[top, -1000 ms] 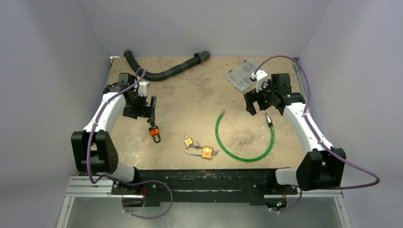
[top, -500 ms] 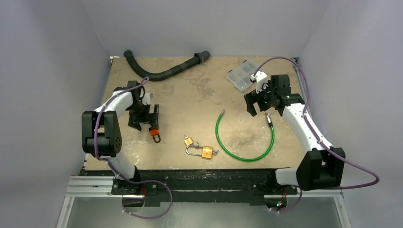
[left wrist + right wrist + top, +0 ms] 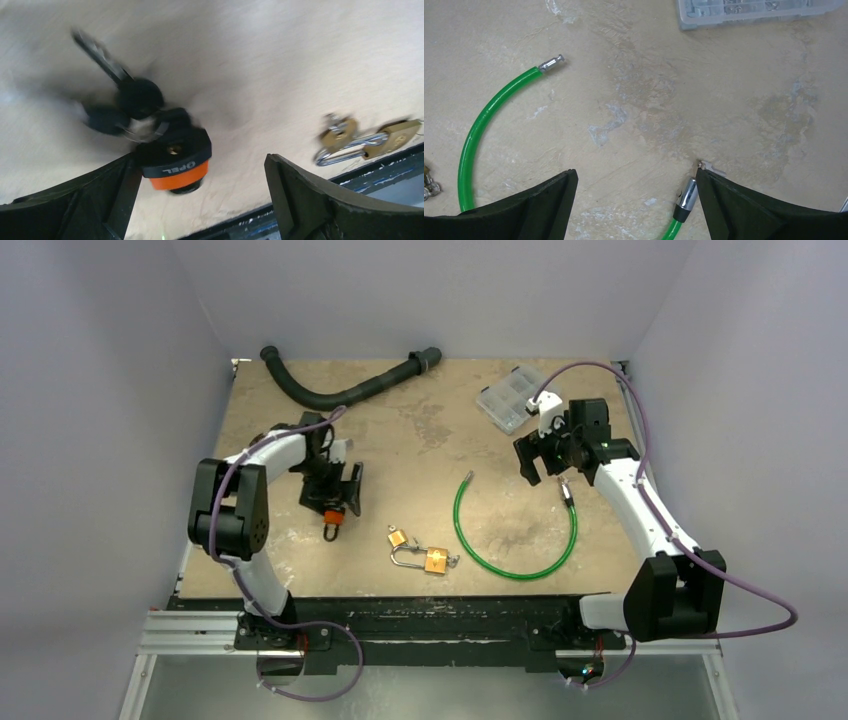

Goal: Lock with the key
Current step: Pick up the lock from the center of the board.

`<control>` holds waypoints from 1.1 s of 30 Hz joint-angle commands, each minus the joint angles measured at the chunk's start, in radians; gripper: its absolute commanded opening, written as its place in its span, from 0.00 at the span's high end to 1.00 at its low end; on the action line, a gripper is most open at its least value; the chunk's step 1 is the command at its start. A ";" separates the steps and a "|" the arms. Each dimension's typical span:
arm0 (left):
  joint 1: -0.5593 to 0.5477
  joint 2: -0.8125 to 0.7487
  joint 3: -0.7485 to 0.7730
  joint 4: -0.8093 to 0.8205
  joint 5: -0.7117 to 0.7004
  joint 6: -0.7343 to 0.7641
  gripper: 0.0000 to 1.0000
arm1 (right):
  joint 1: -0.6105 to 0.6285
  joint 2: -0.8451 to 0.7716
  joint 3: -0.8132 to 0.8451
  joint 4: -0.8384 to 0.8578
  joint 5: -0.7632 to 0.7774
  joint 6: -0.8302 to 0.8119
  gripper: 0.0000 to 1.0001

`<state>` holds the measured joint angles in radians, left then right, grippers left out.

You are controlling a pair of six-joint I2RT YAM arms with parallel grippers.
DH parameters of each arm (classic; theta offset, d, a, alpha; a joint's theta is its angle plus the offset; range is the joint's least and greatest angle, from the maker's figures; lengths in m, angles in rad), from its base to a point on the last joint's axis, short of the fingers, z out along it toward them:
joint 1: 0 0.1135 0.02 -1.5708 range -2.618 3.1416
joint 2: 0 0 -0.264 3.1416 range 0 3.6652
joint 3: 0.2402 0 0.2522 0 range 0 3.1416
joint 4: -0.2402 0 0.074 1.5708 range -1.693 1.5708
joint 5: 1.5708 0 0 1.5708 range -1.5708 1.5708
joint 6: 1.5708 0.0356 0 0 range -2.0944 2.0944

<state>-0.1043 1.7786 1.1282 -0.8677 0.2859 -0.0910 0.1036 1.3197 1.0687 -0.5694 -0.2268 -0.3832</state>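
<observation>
An orange-and-black lock [image 3: 175,162] lies on the table with black-headed keys [image 3: 135,97] on a ring beside it. My left gripper [image 3: 201,165] hangs open over it, the lock close to the left finger, nothing gripped. From above, the left gripper [image 3: 333,496] sits just behind the lock [image 3: 331,516]. A green cable [image 3: 474,135] curves across the table, one metal end [image 3: 687,195] beside a finger of my open, empty right gripper [image 3: 636,175]. The top view shows the right gripper [image 3: 545,460] behind the cable loop [image 3: 515,530].
Two brass padlocks [image 3: 397,537] [image 3: 435,560] lie near the front edge, between the orange lock and the cable. A clear compartment box [image 3: 510,398] sits at the back right. A black hose [image 3: 340,392] lies along the back.
The left arm has folded in and carried its open gripper rightward, from left of the orange lock to over it. The right arm has not moved.
</observation>
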 commanded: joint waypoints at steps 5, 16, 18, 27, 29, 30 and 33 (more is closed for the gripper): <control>-0.252 0.017 0.154 0.104 0.098 0.155 0.00 | -0.003 -0.013 0.009 0.035 0.001 0.000 0.01; -0.190 -0.220 0.071 0.026 0.021 0.655 0.00 | -0.003 -0.036 0.014 0.027 -0.023 0.007 0.01; -0.158 -0.240 0.059 -0.001 0.045 0.779 0.00 | -0.004 -0.038 0.017 0.024 -0.039 0.007 0.01; -0.028 -0.300 -0.051 0.016 0.190 1.275 0.03 | -0.002 -0.061 0.043 0.008 -0.109 0.027 0.01; -0.026 -0.298 -0.078 0.003 0.229 1.382 0.05 | -0.003 -0.066 0.046 0.009 -0.112 0.028 0.01; -0.026 -0.291 -0.090 -0.003 0.243 1.429 0.05 | -0.002 -0.070 0.047 0.012 -0.114 0.028 0.01; -0.026 -0.269 -0.108 0.007 0.294 1.469 0.05 | -0.003 -0.080 0.051 0.014 -0.120 0.021 0.01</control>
<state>-0.1310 1.5227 1.0409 -0.8619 0.4431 1.1748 0.1036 1.2774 1.0740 -0.5659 -0.3088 -0.3664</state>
